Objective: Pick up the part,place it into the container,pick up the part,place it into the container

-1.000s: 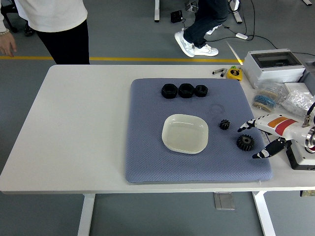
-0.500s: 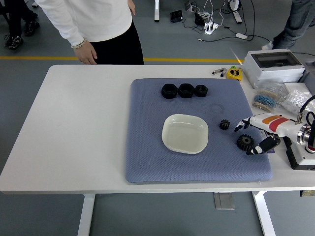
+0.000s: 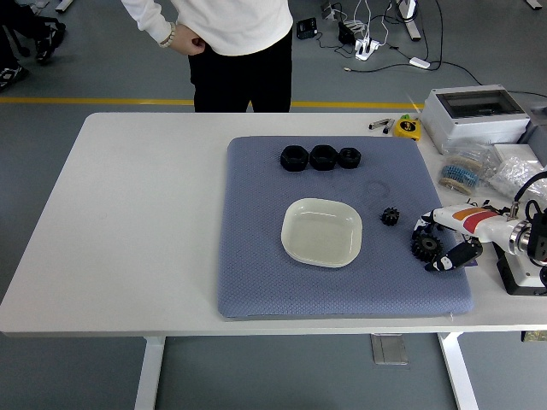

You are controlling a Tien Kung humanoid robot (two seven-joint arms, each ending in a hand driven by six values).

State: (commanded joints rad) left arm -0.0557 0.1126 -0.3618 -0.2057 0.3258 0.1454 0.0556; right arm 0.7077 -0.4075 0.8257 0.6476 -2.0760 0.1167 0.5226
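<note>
A large black gear (image 3: 424, 248) lies on the blue mat (image 3: 256, 273) near its right edge. My right hand (image 3: 434, 245) comes in from the right, and its fingers (image 3: 425, 225) and thumb curl around the gear from above and below, touching it. The gear still rests on the mat. A smaller black gear (image 3: 391, 216) lies just up and left of it. The white dish (image 3: 321, 231), the container, sits in the middle of the mat with nothing in it. My left arm is out of view.
Three black nuts (image 3: 322, 157) stand in a row at the mat's far edge. A grey box (image 3: 475, 115), bagged parts (image 3: 466, 173) and a yellow tape measure (image 3: 408, 126) crowd the table's right side. A person (image 3: 226, 43) stands at the far side.
My right hand has moved left onto the large gear and its fingers have closed in around it. The person has walked right along the far side.
</note>
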